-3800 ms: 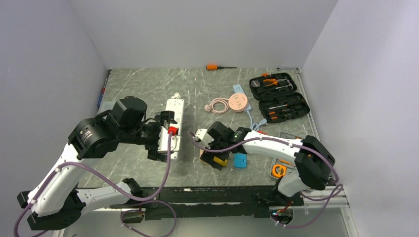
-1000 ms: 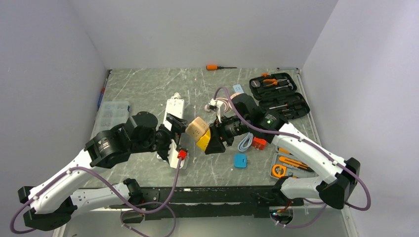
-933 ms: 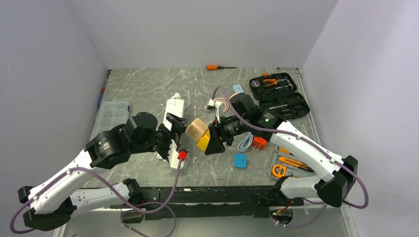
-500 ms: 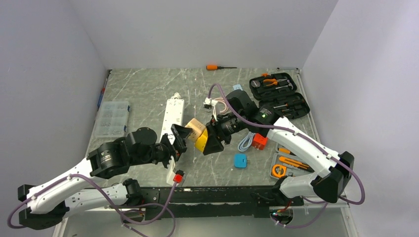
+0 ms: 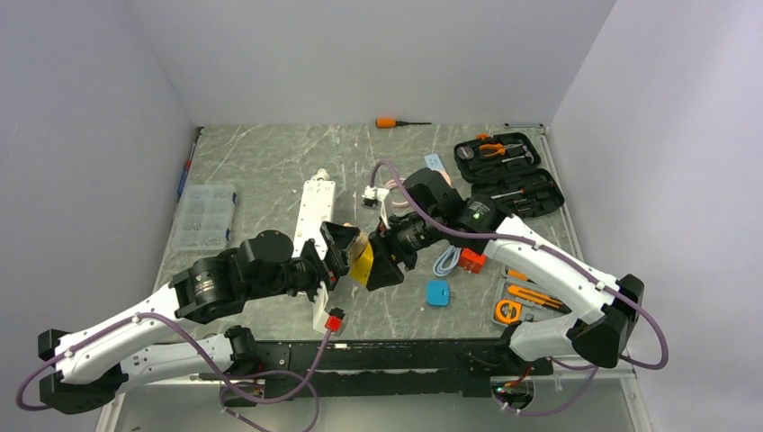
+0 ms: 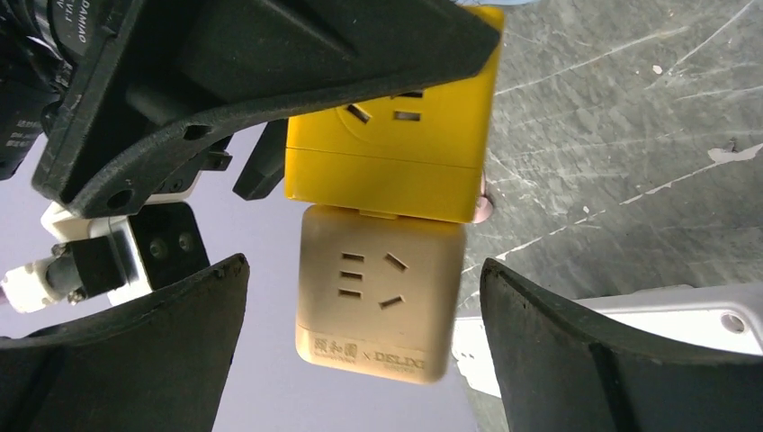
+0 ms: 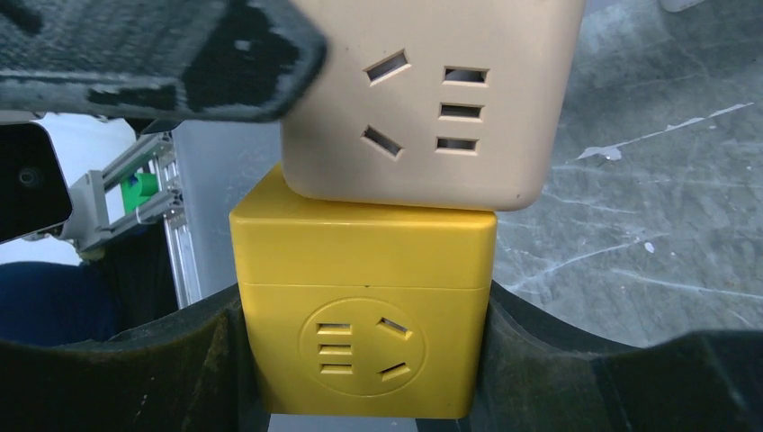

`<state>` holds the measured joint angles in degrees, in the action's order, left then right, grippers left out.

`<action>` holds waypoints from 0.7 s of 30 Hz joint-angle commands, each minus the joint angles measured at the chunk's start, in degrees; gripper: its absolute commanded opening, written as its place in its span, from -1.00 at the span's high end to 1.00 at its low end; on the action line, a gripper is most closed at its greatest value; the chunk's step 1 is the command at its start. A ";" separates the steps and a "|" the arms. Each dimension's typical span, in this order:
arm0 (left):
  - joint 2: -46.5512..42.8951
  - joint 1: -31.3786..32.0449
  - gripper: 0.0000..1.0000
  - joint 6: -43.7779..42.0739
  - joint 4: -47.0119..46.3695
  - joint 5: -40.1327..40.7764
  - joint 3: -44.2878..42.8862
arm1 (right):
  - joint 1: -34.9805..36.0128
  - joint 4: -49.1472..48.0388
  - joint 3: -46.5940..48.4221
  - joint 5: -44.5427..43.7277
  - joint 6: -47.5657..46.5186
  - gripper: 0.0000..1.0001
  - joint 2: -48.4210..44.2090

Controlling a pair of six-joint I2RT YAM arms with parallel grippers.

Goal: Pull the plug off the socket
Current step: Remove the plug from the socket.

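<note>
Right wrist: left claw finger point(image 7: 153, 54) hides one corner of the beige cube point(image 7: 432, 99).

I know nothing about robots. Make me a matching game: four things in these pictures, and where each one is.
Things:
1. yellow cube adapter
2. beige cube adapter
3. orange-handled screwdriver
4. tool case

Places:
A. lying at the far edge of the table
B. between the open fingers of the left gripper
C. lying open at the table's far right
D. clamped in the right gripper

Pairs: 1-D, 2-B, 3-A, 4-C
</note>
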<state>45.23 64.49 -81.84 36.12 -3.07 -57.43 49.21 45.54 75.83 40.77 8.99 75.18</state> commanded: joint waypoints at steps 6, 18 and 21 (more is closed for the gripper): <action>0.89 0.29 -0.86 0.21 3.08 1.43 -0.25 | 3.88 -2.81 4.14 -3.37 0.82 1.00 -0.91; 0.54 1.35 -0.41 -2.04 -0.55 2.90 1.79 | 4.67 -4.23 5.44 -3.10 1.51 1.00 1.26; 0.06 1.84 -0.27 -2.38 -0.47 2.90 2.59 | 4.79 -4.95 5.47 -3.51 1.77 1.00 1.46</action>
<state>46.22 65.41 -82.74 37.23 -0.27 -55.79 53.67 45.89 78.06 37.17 9.65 77.08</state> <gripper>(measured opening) 0.676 0.637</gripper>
